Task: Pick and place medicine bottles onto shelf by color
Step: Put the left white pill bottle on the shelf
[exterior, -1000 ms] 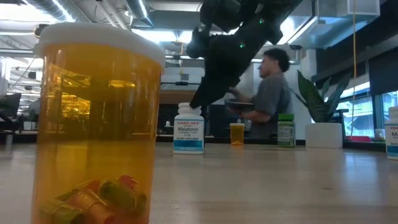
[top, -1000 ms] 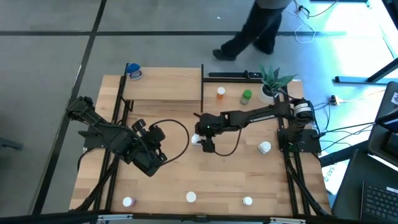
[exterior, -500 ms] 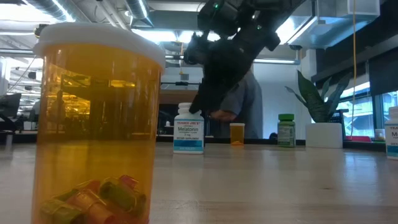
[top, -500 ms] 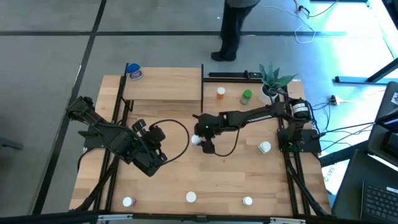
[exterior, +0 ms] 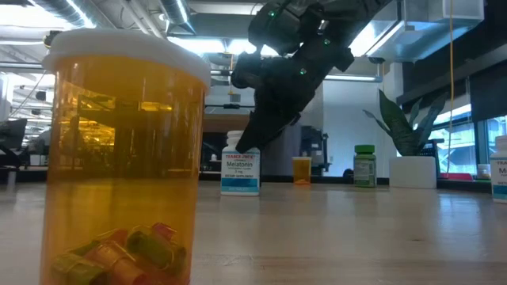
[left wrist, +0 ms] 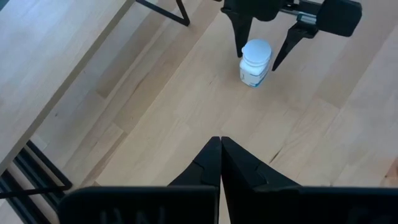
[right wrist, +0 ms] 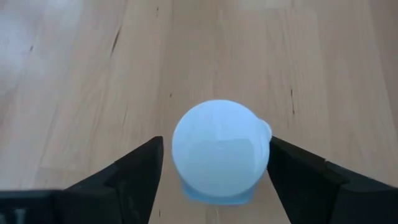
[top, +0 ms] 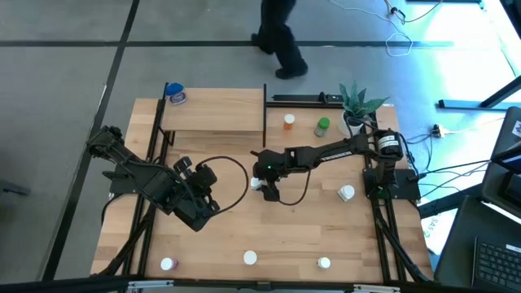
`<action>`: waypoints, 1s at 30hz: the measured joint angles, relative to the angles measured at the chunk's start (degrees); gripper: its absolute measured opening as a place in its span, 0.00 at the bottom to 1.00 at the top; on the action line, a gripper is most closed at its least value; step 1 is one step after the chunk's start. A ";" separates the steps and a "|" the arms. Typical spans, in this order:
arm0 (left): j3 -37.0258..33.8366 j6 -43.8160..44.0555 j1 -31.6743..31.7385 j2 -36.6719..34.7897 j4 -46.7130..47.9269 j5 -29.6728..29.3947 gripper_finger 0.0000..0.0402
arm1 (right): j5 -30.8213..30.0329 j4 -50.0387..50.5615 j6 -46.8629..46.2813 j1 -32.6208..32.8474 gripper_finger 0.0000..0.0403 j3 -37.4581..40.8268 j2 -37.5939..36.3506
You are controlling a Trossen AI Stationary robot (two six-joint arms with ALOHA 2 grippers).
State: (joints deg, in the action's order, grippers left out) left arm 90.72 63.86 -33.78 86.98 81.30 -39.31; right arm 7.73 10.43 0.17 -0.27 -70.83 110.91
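Observation:
A white bottle with a white cap and blue label stands upright on the tabletop near its middle. My right gripper is open and points down over it. Its two fingers stand on either side of the cap, also seen in the left wrist view; I cannot see them touching it. My left gripper is shut and empty, at the table's left. The shelf at the far left carries a blue bottle.
A small orange bottle, a green one and a potted plant stand at the far right. A white bottle stands right of centre. Three bottles line the near edge; one large orange bottle fills the low view.
My right gripper has come down a little over the white bottle, so its open fingers now reach lower beside the cap. The bottle has stayed put. A person has walked past beyond the table's far edge, toward the left.

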 joint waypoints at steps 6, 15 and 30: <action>-0.01 0.00 0.01 0.01 0.00 0.00 0.00 | -0.09 0.08 0.08 0.00 0.54 0.00 0.00; -0.02 0.00 0.01 0.00 0.01 0.00 0.00 | -0.05 1.15 -1.30 0.00 0.43 -0.65 0.00; -0.02 -11.44 -0.02 0.00 0.06 -0.02 0.00 | -0.10 16.70 1.77 0.94 0.44 -14.76 0.04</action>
State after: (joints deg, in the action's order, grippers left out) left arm 90.70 52.42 -33.80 86.98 81.36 -39.33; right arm 7.63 27.13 1.95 0.67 -85.59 110.96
